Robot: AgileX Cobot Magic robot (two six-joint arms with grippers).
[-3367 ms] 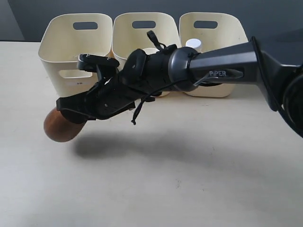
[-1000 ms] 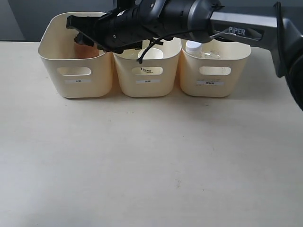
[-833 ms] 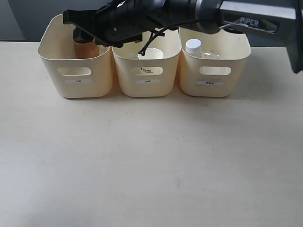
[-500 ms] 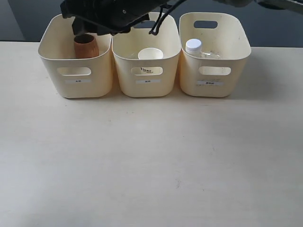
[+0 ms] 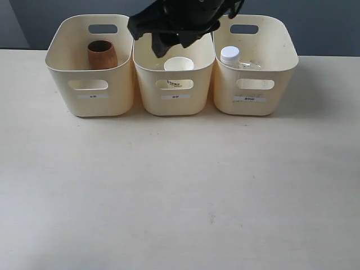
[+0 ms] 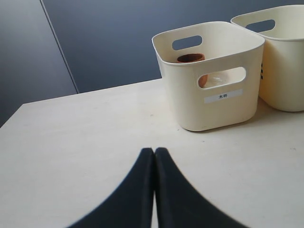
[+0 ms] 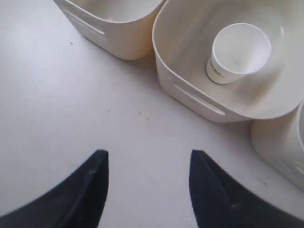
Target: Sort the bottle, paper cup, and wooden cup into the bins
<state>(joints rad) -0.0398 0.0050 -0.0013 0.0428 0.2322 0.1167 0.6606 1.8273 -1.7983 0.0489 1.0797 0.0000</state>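
Left bin label: in the left wrist view, a small white label on the front wall of the bin holding the wooden cup reads "木杯".
Middle bin label: a small white label on the front, too small to read.
Right bin label: a small white label on the front, too small to read.
Paper cup print: dark marks near the base of the paper cup, not legible.

The wooden cup, formerly carried, is deposited upright in the leftmost bin; the right pincer, emptied and opened, is withdrawn above the middle bin.
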